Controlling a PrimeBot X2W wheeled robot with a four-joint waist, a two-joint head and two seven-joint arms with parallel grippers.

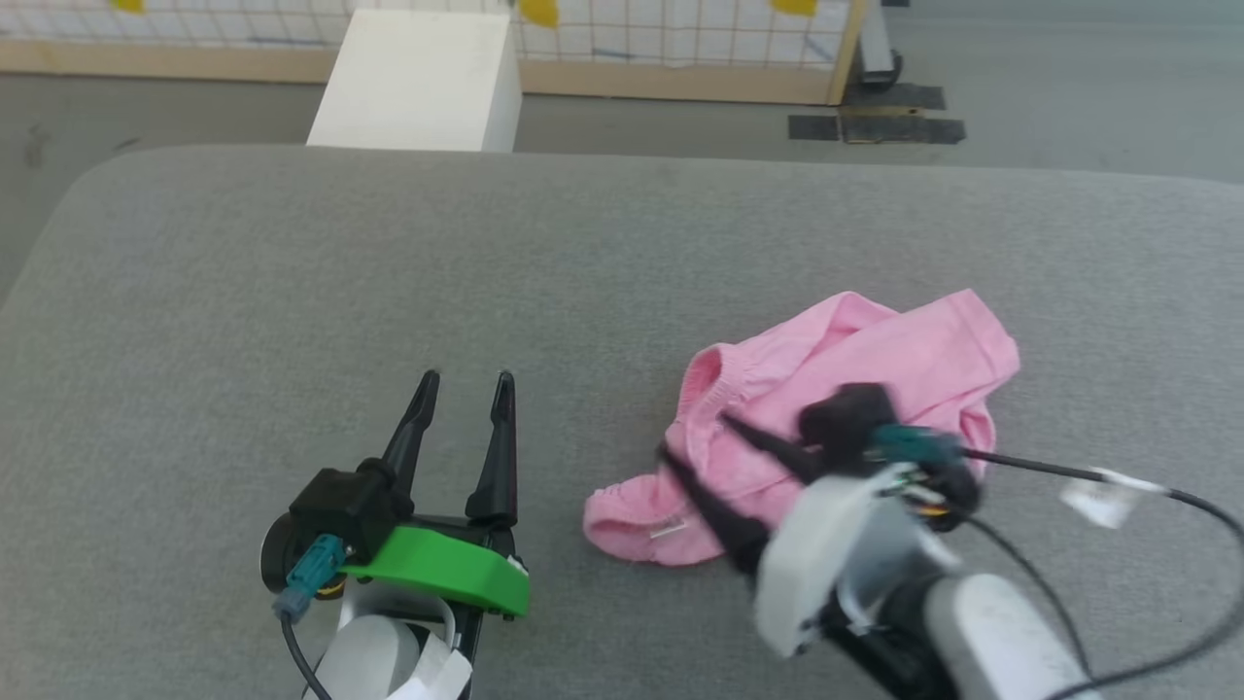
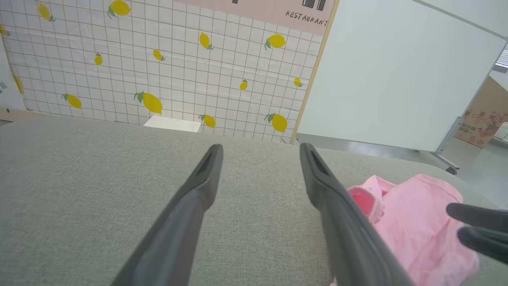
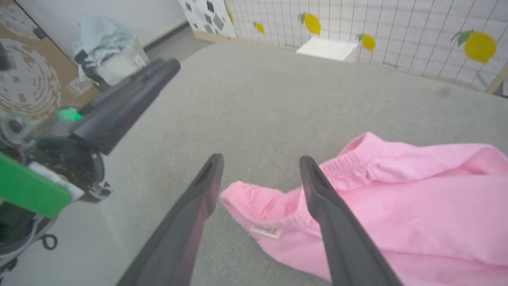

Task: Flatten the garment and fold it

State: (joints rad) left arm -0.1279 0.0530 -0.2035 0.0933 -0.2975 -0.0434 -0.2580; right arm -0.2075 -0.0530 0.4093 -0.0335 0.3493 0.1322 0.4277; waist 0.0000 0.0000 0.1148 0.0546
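Observation:
The garment [image 1: 875, 374] is a crumpled light pink heap on the right half of the grey cloth surface [image 1: 583, 253], its gathered waistband and small white label [image 3: 265, 232] turned toward the front left. My right gripper [image 1: 696, 437] hovers over the waistband end, jaws spread apart, fingers pointing left; in the right wrist view the waistband corner [image 3: 258, 200] lies below the gap between the open right gripper [image 3: 260, 160], not pinched. My left gripper [image 1: 465, 377] hovers open over bare surface to the garment's left, empty. The left wrist view shows the left gripper [image 2: 260, 148] open with the garment [image 2: 416, 214] at its right.
A white box [image 1: 413, 83] stands on the floor beyond the surface's far edge, in front of a lemon-patterned grid wall [image 1: 680, 39]. Black tape [image 1: 875, 117] marks the floor at the back right. A black cable with a white tag [image 1: 1098, 498] trails from the right arm.

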